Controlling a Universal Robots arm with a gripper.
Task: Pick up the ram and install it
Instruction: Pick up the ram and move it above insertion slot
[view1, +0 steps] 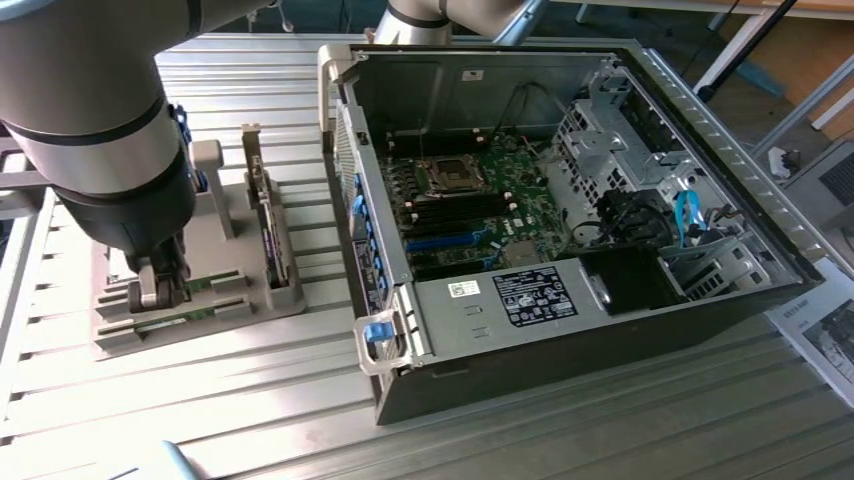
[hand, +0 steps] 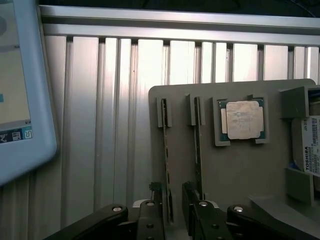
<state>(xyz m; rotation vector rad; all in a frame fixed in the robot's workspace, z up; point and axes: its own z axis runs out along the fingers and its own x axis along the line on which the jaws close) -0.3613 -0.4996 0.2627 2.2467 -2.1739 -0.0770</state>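
On the ridged metal table (view1: 534, 440), the end effector (hand: 172, 212) sits partly open around a slim green ram stick (hand: 166, 150) (nothing lifted yet).

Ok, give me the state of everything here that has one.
ram: on edge in a slot of the holder, not yet lifted
second ram: on edge in the neighbouring slot
gripper: open, jaws either side of the ram
processor chip: lying flat in its recess
computer case: on its side, side panel off
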